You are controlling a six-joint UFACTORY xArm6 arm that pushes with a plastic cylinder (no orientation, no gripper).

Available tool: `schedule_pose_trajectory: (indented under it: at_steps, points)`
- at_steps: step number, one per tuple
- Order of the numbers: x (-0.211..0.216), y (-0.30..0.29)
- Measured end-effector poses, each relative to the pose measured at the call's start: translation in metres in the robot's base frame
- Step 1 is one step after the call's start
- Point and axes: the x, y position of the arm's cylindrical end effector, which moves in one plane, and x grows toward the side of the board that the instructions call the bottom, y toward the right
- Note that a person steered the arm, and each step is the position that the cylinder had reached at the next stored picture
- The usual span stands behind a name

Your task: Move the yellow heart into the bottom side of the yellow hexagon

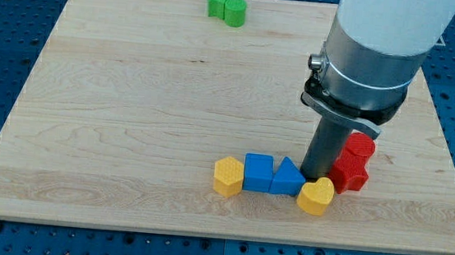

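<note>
A yellow heart [316, 195] lies near the bottom edge of a pale wooden table [129, 119], a little right of centre in the view. Directly above it stands my tip [314, 178], the lower end of a dark rod; the tip's very end sits just behind the heart's upper edge, touching or nearly touching it. There is no hand on this arm, only the rod, so there is nothing to be wide, narrow or holding.

To the heart's left runs a short row of blocks. A blue triangle [287, 179] sits just beside the heart, then a blue cube [257, 172] touching the triangle, then the yellow hexagon [228, 176] at the row's left end, touching the cube. The heart and hexagon are therefore apart, with both blue blocks between them.

To the heart's upper right, two red blocks [354, 162] stand together, partly hidden by the rod; their shapes are unclear.

Well apart, at the view's top, a green star [217, 2] and a green cylinder [235, 12] touch each other.
</note>
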Motion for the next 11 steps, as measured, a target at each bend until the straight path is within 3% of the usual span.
schedule_pose_trajectory:
  at_steps: [2,4,7,11]
  points:
    - [0.037,0.001]
    - [0.024,0.048]
    - [0.072,0.059]
    - [0.068,-0.060]
